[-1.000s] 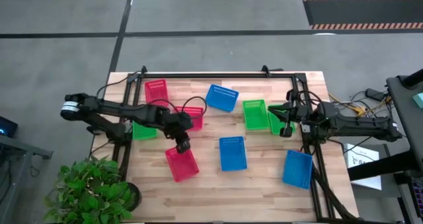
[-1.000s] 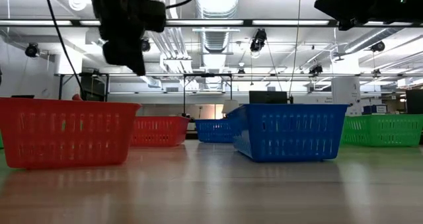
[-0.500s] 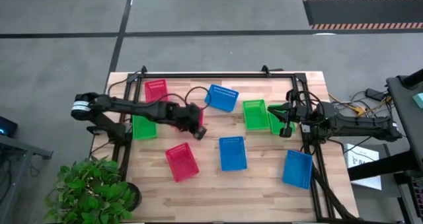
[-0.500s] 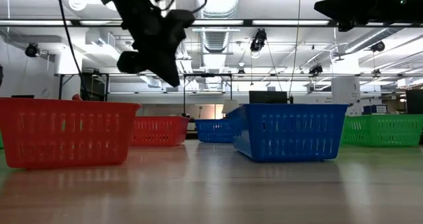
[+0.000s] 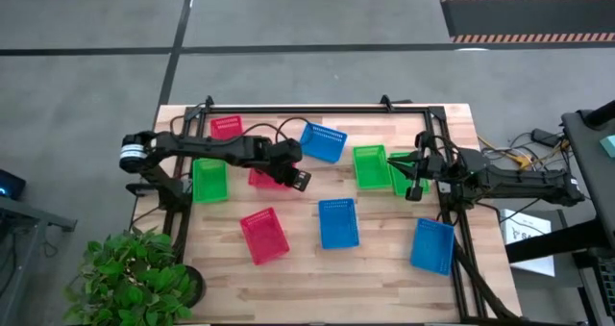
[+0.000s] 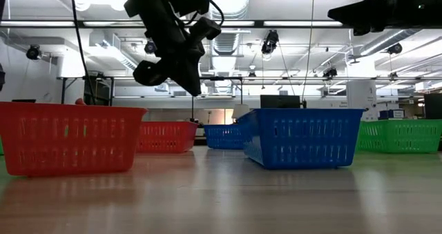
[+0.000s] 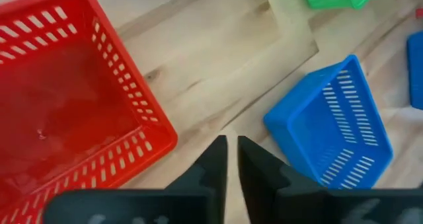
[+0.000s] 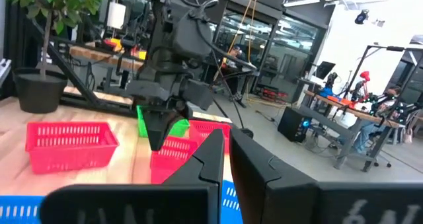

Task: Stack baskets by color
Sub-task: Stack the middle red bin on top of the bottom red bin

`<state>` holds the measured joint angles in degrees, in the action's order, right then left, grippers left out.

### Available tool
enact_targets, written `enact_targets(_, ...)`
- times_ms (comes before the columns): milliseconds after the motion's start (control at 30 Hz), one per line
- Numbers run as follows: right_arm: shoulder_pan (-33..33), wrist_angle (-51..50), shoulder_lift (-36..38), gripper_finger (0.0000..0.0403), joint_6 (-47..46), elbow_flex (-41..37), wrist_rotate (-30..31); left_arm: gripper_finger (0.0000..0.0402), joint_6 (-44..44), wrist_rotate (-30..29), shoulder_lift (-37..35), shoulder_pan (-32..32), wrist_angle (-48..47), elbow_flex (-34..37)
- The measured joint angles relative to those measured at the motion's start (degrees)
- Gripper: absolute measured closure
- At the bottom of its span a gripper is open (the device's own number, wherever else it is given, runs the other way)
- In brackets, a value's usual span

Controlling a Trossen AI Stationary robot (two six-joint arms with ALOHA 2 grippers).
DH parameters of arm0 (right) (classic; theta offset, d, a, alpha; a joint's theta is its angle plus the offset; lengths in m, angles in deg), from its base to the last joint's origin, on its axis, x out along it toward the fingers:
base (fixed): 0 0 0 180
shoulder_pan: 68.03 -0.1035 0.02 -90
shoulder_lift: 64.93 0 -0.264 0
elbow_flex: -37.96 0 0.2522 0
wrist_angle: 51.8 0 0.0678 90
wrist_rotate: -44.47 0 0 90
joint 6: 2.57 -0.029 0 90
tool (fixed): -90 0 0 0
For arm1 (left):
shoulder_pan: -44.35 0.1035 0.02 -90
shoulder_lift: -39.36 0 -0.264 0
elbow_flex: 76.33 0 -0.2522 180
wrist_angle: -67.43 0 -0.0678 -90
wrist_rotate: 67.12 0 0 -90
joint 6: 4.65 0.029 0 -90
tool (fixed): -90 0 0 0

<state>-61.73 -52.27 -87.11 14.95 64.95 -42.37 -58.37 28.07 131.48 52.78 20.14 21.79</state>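
Note:
Red, blue and green baskets lie spread over the wooden table. My left gripper (image 5: 297,180) hangs shut and empty above the table, between a red basket (image 7: 66,105) and a slanted blue basket (image 7: 337,128); its fingers (image 7: 231,151) point down at bare wood. Another red basket (image 5: 264,236) stands nearer the front edge, and a third (image 5: 227,126) at the far left. My right gripper (image 5: 411,184) waits shut and level at the right, above a green basket (image 5: 404,172).
Further baskets: green (image 5: 209,181) at the left, green (image 5: 369,165) at centre right, blue (image 5: 337,222) in the middle, blue (image 5: 432,245) at the near right. A black frame (image 5: 317,110) runs along the far edge. Bare wood lies along the front.
My left gripper has gone from over the near red basket toward the table's far edge and right, rolling about its own axis, and now hangs between the middle red basket and the far blue one. The baskets have stayed where they were.

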Motion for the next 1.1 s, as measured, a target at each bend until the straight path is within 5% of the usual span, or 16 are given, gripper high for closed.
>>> enact_targets(167, 0.0, 0.0, 0.0, 0.0385, 1.2, 0.0, 0.0, 0.0292, 0.2, 1.5, 0.0, 1.2, 0.0, 0.0)
enact_targets(367, 0.0, 0.2, 0.0, 0.0385, 2.6, 0.0, 0.2, 0.0199, -0.1, -5.8, 1.9, 2.0, 0.1, 0.0)
enact_targets(1100, 0.0, -2.3, 0.0, 0.0385, 3.1, 0.0, 3.0, 0.0263, 0.1, -14.9, 11.4, 1.3, -6.5, -4.6)
